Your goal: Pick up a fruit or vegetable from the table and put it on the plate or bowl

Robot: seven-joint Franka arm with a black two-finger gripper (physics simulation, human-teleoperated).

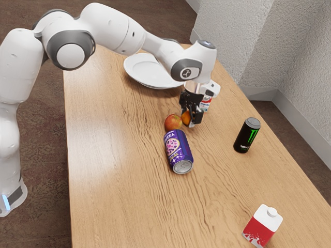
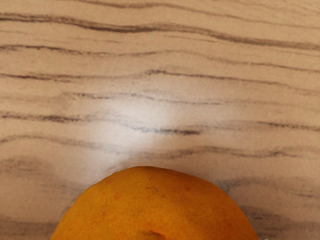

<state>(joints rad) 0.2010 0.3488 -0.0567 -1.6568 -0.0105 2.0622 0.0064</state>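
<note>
As gripper (image 1: pixel 190 117) jaws pinched orange (image 1: pixel 185 118) near plate (image 1: pixel 145 70), grasp seemed made; carry to plate not yet done.

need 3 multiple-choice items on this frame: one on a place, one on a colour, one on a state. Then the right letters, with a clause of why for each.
1. On the table, the orange is: A at the near edge; B at the gripper; C at the far corner.
2. The carton is: A red and white; B blue; C green.
3. The black can is: A on its side; B crushed; C upright.

Answers: 1 B, the wrist view has it just under the hand. 2 A, red body with a white top. 3 C, it stands on its base, lid up.
</note>
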